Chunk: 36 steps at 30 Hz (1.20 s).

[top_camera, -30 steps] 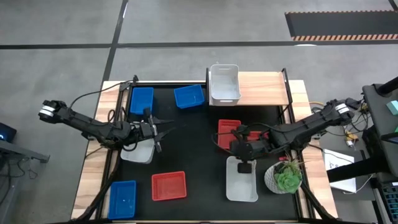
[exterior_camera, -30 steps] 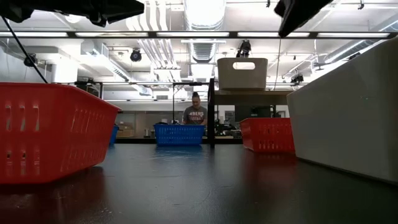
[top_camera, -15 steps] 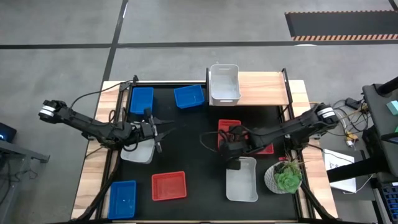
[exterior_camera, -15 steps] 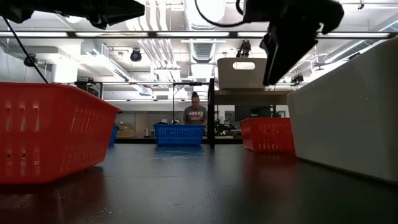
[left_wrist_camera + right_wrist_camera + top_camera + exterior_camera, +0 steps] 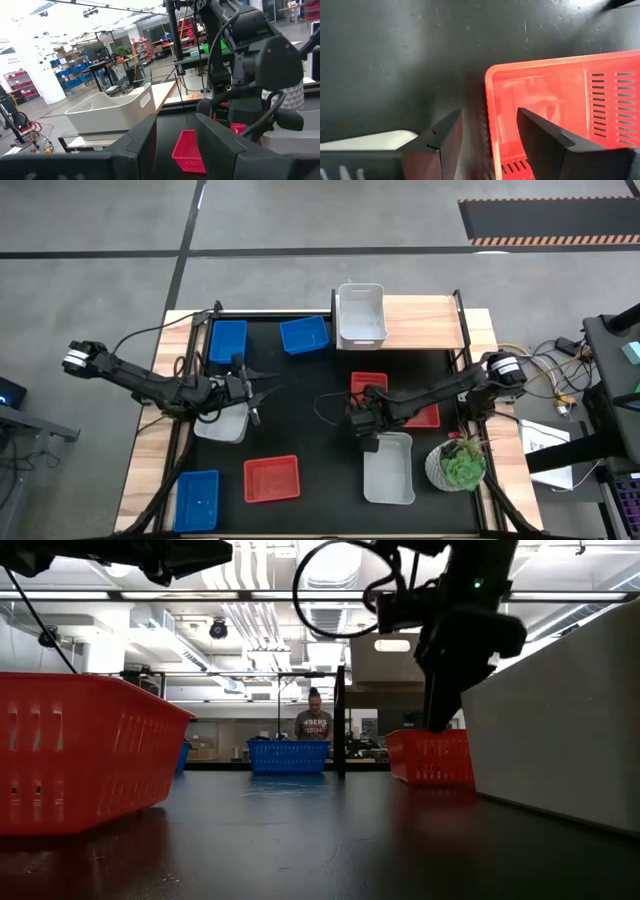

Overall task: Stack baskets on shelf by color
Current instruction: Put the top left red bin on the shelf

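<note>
My right gripper [image 5: 362,420] [image 5: 487,135] is open and points steeply down at a red basket [image 5: 372,387] [image 5: 555,100] in the table's middle right. One finger [image 5: 445,142] stands outside its wall [image 5: 490,120] and the other [image 5: 542,137] stands inside, close to a corner. I see no touch. My left gripper [image 5: 255,392] [image 5: 175,135] waits open and level above a white basket [image 5: 222,425] at the left. One white basket [image 5: 361,315] [image 5: 107,107] stands on the shelf [image 5: 425,323] at its left end.
Another white basket [image 5: 390,470] and a potted plant [image 5: 458,465] stand near the right arm. Blue baskets lie at the far left [image 5: 228,340] [image 5: 304,335] and the near left corner [image 5: 196,500]. A red basket [image 5: 272,478] sits near the front.
My right gripper has come down from above the near white basket, going toward the table's left and tipping steeper, to the red basket's wall. The baskets have stayed where they were.
</note>
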### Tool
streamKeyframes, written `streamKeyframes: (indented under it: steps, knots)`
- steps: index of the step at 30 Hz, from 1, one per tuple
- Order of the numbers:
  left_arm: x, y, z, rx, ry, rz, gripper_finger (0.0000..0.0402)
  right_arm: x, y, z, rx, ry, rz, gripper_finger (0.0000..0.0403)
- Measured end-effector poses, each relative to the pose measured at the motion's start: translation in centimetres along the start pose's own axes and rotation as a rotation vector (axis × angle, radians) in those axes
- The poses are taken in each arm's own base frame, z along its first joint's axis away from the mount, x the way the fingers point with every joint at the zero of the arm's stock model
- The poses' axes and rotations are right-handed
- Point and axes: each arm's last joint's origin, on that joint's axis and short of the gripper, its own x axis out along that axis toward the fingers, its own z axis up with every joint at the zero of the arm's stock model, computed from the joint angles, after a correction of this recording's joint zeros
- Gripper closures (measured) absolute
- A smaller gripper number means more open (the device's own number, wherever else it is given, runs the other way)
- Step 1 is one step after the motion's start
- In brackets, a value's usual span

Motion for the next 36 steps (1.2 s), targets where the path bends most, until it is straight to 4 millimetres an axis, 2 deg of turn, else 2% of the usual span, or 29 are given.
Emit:
streamKeyframes:
  steps: [7, 14, 27, 31, 36]
  knots:
    - [0.0, -0.1, -0.1, 0.002, 0.003, -0.001, 0.0283, 1.5, -0.5, 0.4, 0.017, 0.026, -0.015, 0.0225]
    - [0.0, 0.0, 0.0, 0.001, 0.001, -0.001, 0.0283, 1.7, -1.0, 0.6, 0.022, 0.026, -0.009, 0.0243]
    - [0.0, 0.0, 0.0, 0.001, 0.001, -0.001, 0.0283, 1.8, -0.9, 1.0, -0.002, -0.003, 0.053, 0.0386]
    - [0.0, 0.0, 0.0, 0.001, 0.001, -0.001, 0.0283, 1.0, -0.9, 1.3, -0.012, 0.004, 0.056, 0.0389]
    - [0.0, 0.0, 0.0, 0.0, -0.001, -0.001, 0.0283, -1.0, -0.7, 2.0, -0.058, 0.03, 0.05, 0.039]
